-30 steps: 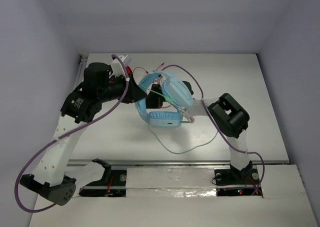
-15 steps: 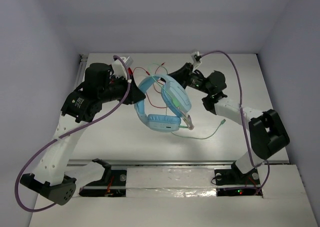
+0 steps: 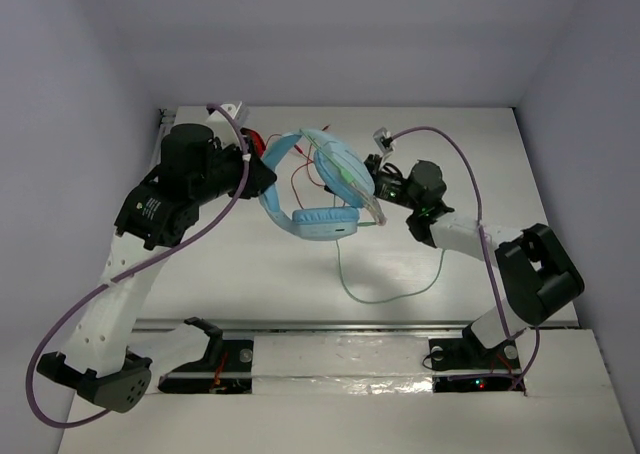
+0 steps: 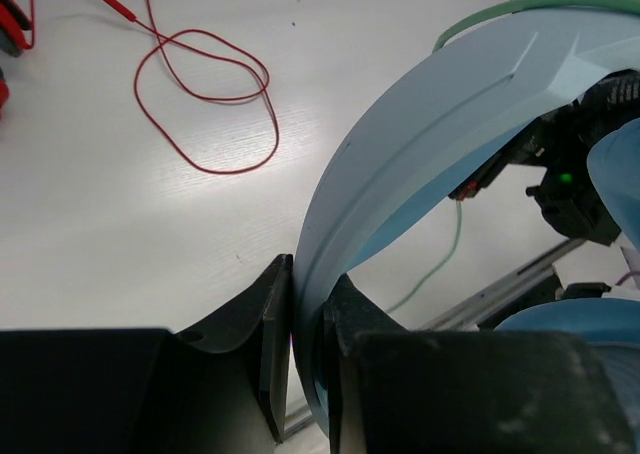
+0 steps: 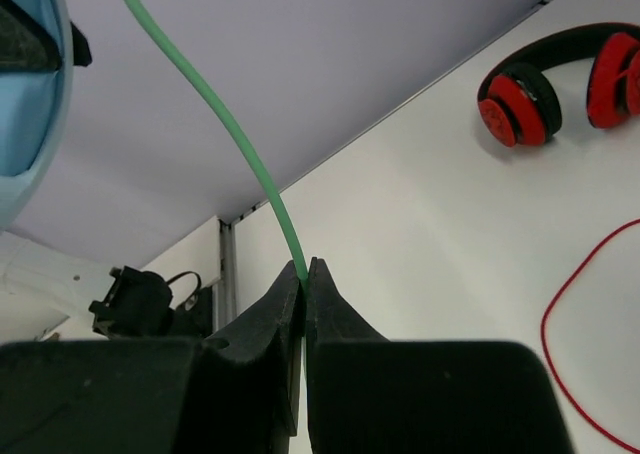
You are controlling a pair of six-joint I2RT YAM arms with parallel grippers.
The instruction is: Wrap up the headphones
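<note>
The light blue headphones (image 3: 322, 186) hang above the table, the headband (image 4: 430, 124) upright and one padded ear cup (image 3: 325, 224) lowest. My left gripper (image 3: 262, 174) is shut on the headband, whose edge sits between the jaws in the left wrist view (image 4: 305, 304). My right gripper (image 3: 377, 180) is reaching under the upper ear cup, shut on the thin pale green cable (image 5: 200, 74) at its fingertips (image 5: 303, 269). The cable's slack (image 3: 390, 296) loops down onto the table.
The smaller red-and-black headphones (image 5: 550, 84) lie at the far left of the table, mostly hidden behind my left arm in the top view. Their red cable (image 4: 200, 104) curls on the table under the blue headphones. Metal rails (image 3: 350, 326) run along the near edge.
My right gripper has moved to the right under the ear cup, holding the cable. The cable's loose loop now hangs nearer. The headphones shifted slightly to the far left.
</note>
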